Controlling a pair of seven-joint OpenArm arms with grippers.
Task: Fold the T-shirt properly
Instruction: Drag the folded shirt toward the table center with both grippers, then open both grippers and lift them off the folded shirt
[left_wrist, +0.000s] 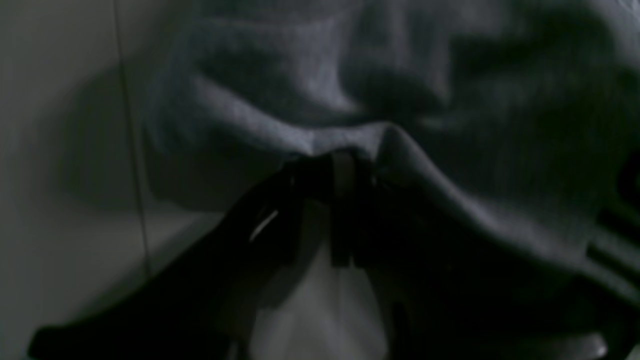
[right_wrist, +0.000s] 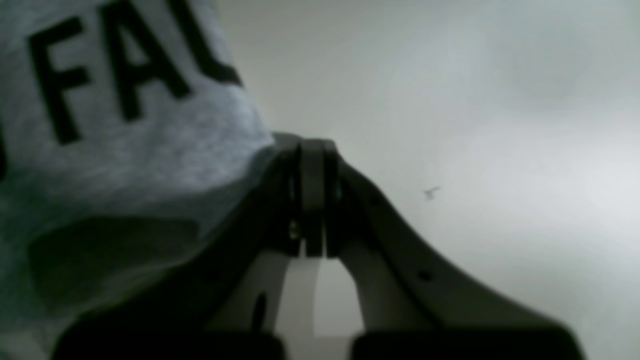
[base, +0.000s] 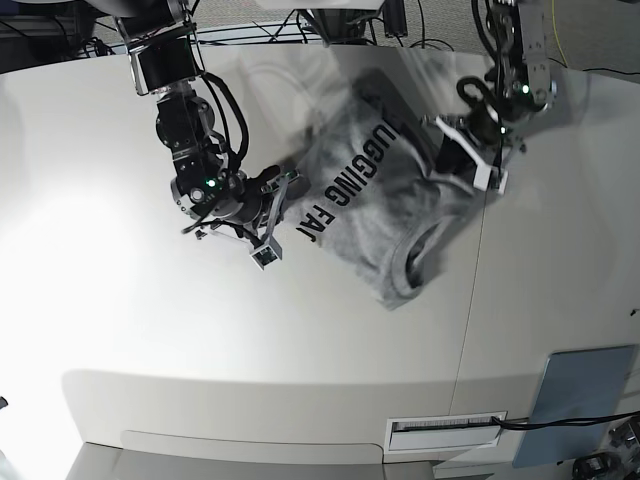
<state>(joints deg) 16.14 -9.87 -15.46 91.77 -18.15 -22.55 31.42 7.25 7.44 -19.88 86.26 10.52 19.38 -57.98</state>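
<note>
The heather-grey T-shirt (base: 380, 200) lies crumpled and partly raised at the middle of the white table (base: 150, 330), black lettering up, neck opening toward the front. My left gripper (base: 447, 172) is at the shirt's right side. In the left wrist view, that left gripper (left_wrist: 345, 160) is shut on a bunched fold of the T-shirt (left_wrist: 350, 75). My right gripper (base: 288, 192) is at the shirt's left edge. In the right wrist view, the right gripper (right_wrist: 312, 147) has its fingers pressed together, and the lettered T-shirt (right_wrist: 125, 150) hangs from their tip.
A seam (base: 472, 310) runs front to back through the tabletop under the shirt's right part. A blue-grey panel (base: 578, 400) and a white slotted plate (base: 445, 430) sit at the front right. Cables (base: 330, 20) crowd the back edge.
</note>
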